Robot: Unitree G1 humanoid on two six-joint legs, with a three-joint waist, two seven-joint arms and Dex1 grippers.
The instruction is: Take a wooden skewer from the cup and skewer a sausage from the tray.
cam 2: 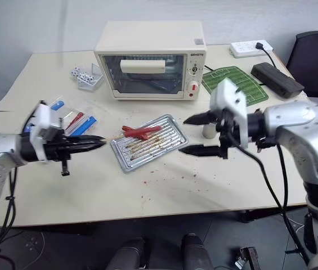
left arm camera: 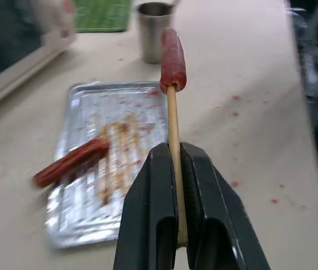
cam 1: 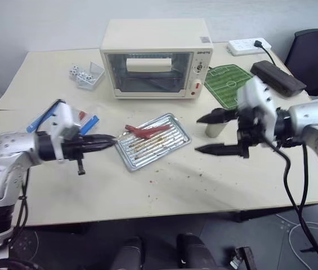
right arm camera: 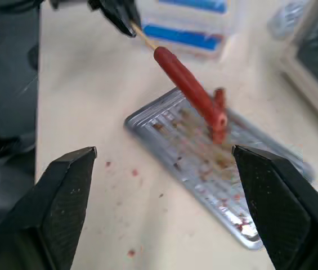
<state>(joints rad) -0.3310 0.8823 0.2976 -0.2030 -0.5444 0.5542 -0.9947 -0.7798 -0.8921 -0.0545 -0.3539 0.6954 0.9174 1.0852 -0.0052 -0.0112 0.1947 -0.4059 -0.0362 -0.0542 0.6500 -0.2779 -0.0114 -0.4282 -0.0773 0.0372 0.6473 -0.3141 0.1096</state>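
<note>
Sausages number two: one sausage [left arm camera: 173, 61] is impaled on the wooden skewer [left arm camera: 174, 152], beyond the tips of the left gripper [left arm camera: 173, 154], whose fingers pinch the stick; the second sausage [left arm camera: 71, 163] lies on the single tray [cam 1: 177, 138]. One cup [left arm camera: 153, 23] stands past the skewered tip. The right gripper [right arm camera: 164, 163] hangs with fingers spread wide, empty, the tray between and beyond them. All rests on a beige table [cam 1: 164, 194] flecked with red crumbs, against a pale wall. A toaster oven [cam 1: 156, 58], dice box [cam 1: 87, 73], blue-striped packet [cam 2: 73, 120], green football mat [cam 1: 226, 81] and power strip [cam 1: 249, 45] stand around.
</note>
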